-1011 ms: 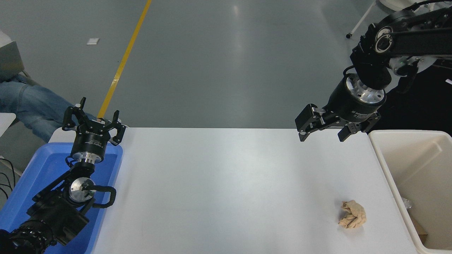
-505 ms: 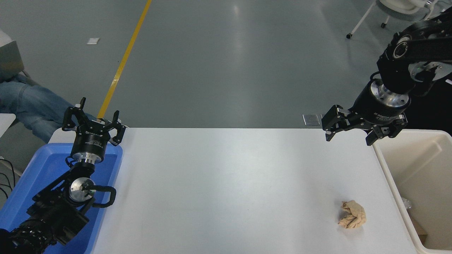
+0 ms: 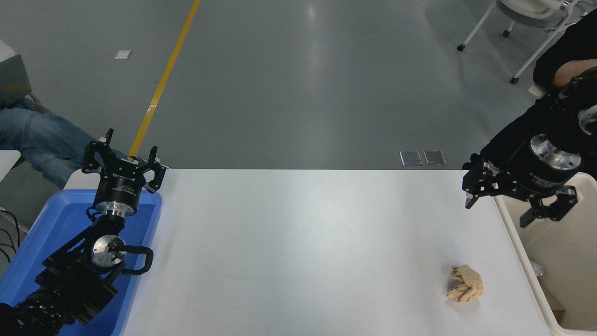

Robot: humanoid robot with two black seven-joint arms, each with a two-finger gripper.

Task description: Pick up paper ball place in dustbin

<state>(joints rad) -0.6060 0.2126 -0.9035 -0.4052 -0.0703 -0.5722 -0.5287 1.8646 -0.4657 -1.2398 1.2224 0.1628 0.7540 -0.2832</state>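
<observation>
The picture is bright and sharp. Light from above makes a pale shine on the grey floor (image 3: pixel 317 60). The white surface (image 3: pixel 303 252) glows softly, and shadows there are faint.

Black jointed arms; each gripper (image 3: pixel 518 211) has a silver screwed wrist ring, white lettering and black fingers (image 3: pixel 470 179)

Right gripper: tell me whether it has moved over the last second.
Yes. The right gripper, open, has swung rightward and lower against the table's far edge; it now straddles the dustbin rim. The paper ball lies untouched.
</observation>
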